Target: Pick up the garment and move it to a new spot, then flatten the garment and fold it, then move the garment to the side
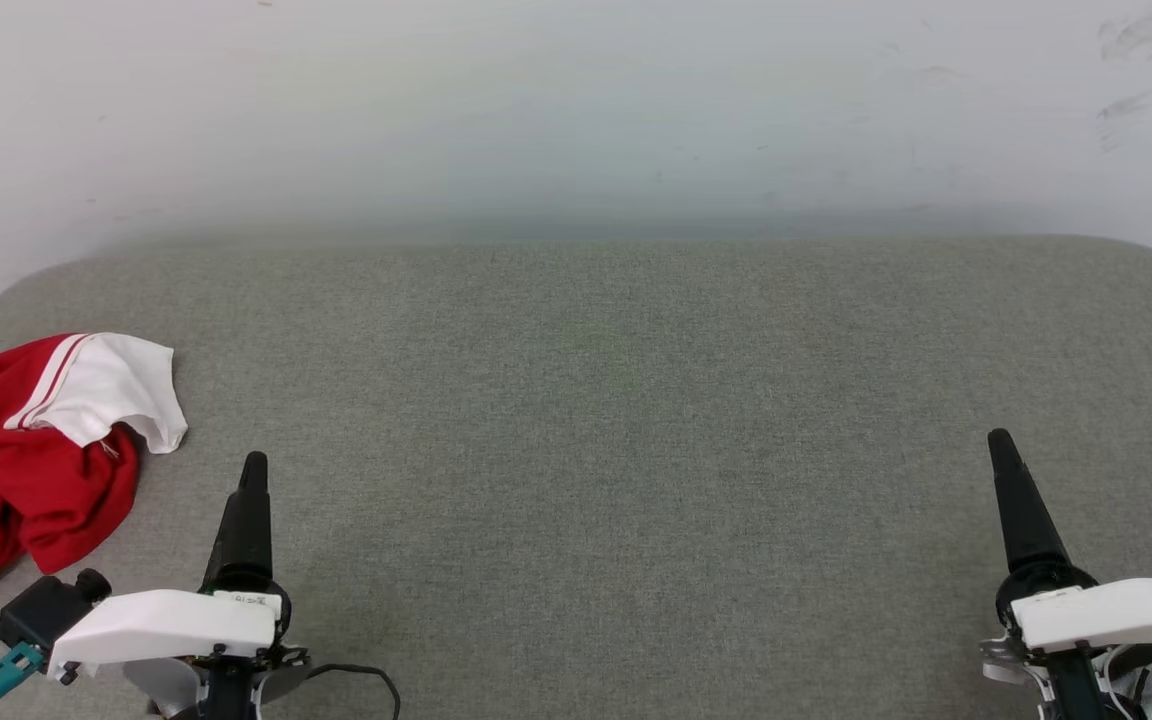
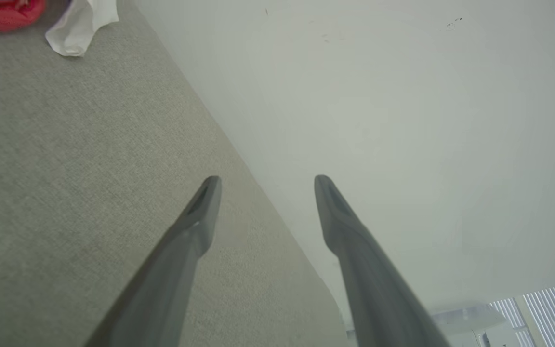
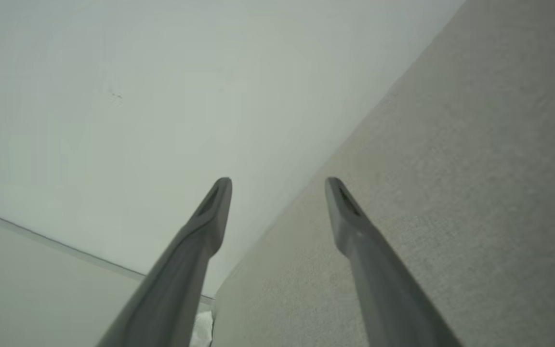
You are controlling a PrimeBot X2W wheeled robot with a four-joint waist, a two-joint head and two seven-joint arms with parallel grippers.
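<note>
Red and white, the garment (image 1: pixel 26 460) lies crumpled at the table's (image 1: pixel 636 400) left edge, near your left end effector (image 2: pixel 264 183). It and the right end effector (image 3: pixel 277 183) gape wide, holding nothing. Pinch thick red cloth — not the loose sleeve (image 1: pixel 111 390) — then lift clear.

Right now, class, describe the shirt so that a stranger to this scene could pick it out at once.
Start at the wide grey table top against the white wall. At its left end, left of the left gripper, the shirt lies crumpled. Its bright red body, white sleeve and striped trim stand out from the plain grey cloth around it.
</note>
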